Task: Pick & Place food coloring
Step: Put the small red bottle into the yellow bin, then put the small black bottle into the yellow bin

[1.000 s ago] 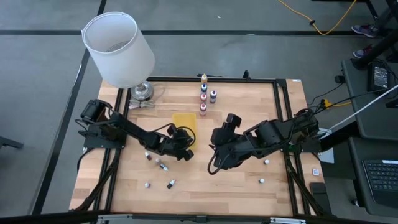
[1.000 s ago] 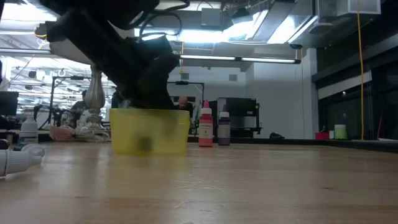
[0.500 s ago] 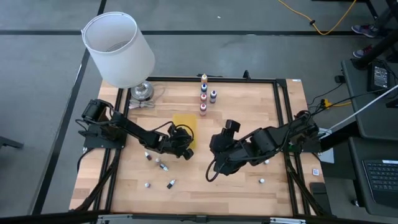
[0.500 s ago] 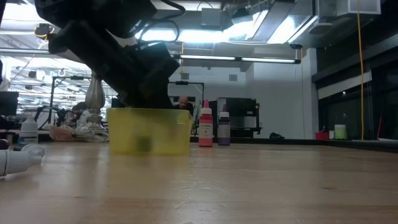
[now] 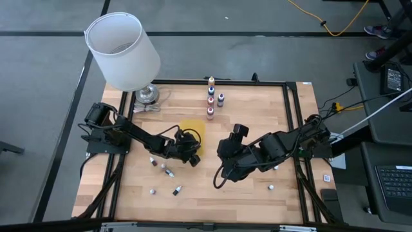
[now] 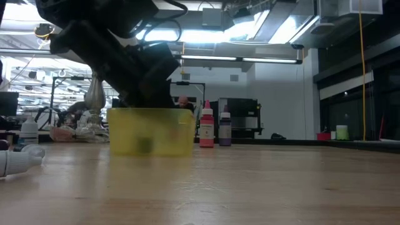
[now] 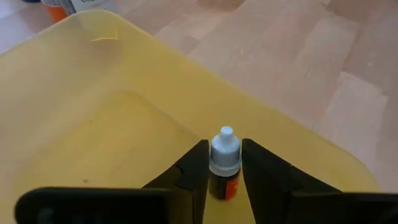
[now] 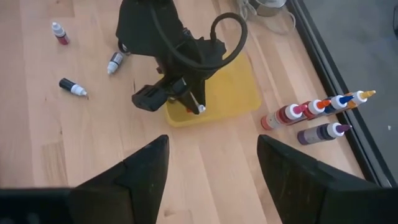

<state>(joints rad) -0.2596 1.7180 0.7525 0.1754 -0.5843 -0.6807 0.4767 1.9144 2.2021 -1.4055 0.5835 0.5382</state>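
Left gripper (image 7: 224, 171) grasps a small bottle (image 7: 222, 169) by its neck — over the yellow tray (image 7: 93, 124) near the tabletop's middle. Likely light, rigid, slippery; grip below the cap. Right gripper (image 8: 211, 168) parted, empty.

Your high view is evenly lit with soft shadows. Low view: bright ceiling lights (image 6: 250, 28) glare behind, near table (image 6: 250, 187) blurred, arm silhouetted. Left wrist view: yellow tray (image 7: 93, 124) soft, out of focus.
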